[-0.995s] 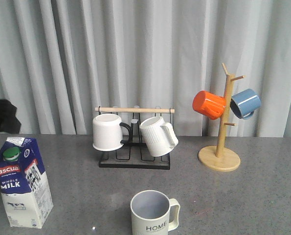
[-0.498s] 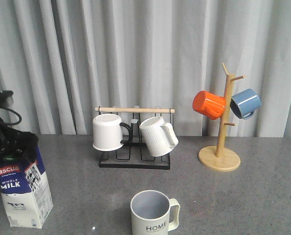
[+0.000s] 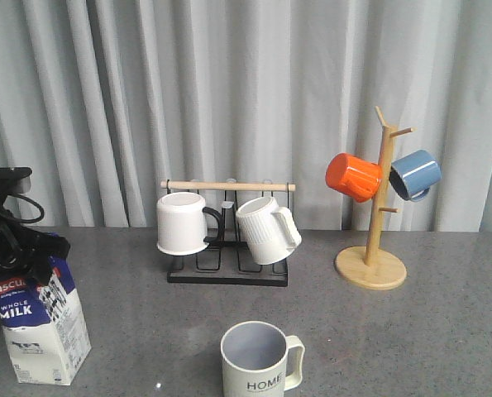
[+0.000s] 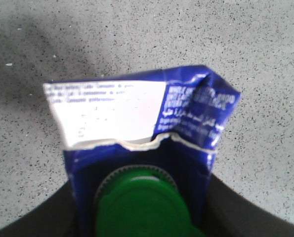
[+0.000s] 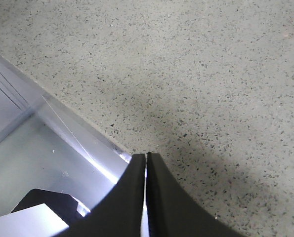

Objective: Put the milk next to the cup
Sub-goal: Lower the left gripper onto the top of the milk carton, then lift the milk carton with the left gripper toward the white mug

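Grey speckled table (image 3: 444,331) with pale curtains (image 3: 254,91) behind it, that is the scene from where I stand.

At the far left, the left gripper (image 3: 18,252) sits low over the top of the milk (image 3: 43,331). Its black body covers the gable and the cap in the front view. In the left wrist view the green cap (image 4: 142,210) and the torn blue and white top (image 4: 137,111) of the carton fill the middle, with dark finger parts on both sides of it. The fingers already press the carton. The carton stands upright on the table at the front left.

The right gripper (image 5: 146,195) shows only in its own wrist view. Its two dark fingers are pressed together with almost no gap, holding nothing, above the table and just beside a shiny metal edge (image 5: 63,143).

The cup (image 3: 260,357) with the word HOME stands at the front centre, handle to the right, well apart from the milk. Behind it is a black rack (image 3: 227,271) with a wooden bar, holding a white mug (image 3: 183,223) and a ribbed mug (image 3: 266,230). To the right, a wooden tree (image 3: 372,248) carries an orange mug (image 3: 353,176) and a blue mug (image 3: 415,174).
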{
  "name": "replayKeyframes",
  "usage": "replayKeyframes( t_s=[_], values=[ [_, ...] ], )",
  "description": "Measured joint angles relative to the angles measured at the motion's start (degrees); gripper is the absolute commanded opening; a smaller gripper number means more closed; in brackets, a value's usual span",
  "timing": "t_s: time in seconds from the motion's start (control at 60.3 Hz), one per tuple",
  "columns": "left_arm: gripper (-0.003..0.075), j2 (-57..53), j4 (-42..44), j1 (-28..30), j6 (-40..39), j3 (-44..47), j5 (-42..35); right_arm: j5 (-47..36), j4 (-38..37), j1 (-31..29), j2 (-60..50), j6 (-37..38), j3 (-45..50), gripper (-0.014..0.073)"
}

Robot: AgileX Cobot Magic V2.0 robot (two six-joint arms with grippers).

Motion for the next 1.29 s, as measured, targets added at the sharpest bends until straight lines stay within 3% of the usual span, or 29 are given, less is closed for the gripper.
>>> replayKeyframes(
  t_s=[0.182,0.332,0.663,1.294],
  values=[
    [-0.0009,-1.05,-1.74,0.0,0.0,-0.13,2.13,0.0,0.0,0.0,0.0,0.0,0.0,-0.0005],
    [-0.0008,-4.02,-7.59,0.0,1.2,-0.13,2.27,-0.04,0.0,0.0,0.0,0.0,0.0,-0.0005],
    [-0.0008,-8.74,-26.06,-1.7,11.53,-0.13,2.24,-0.04,0.0,0.0,0.0,0.0,0.0,-0.0005],
    [-0.0004,-4.04,-13.83,-15.06,8.41,-0.13,3.46,-0.04,0.0,0.0,0.0,0.0,0.0,-0.0005]
  ],
)
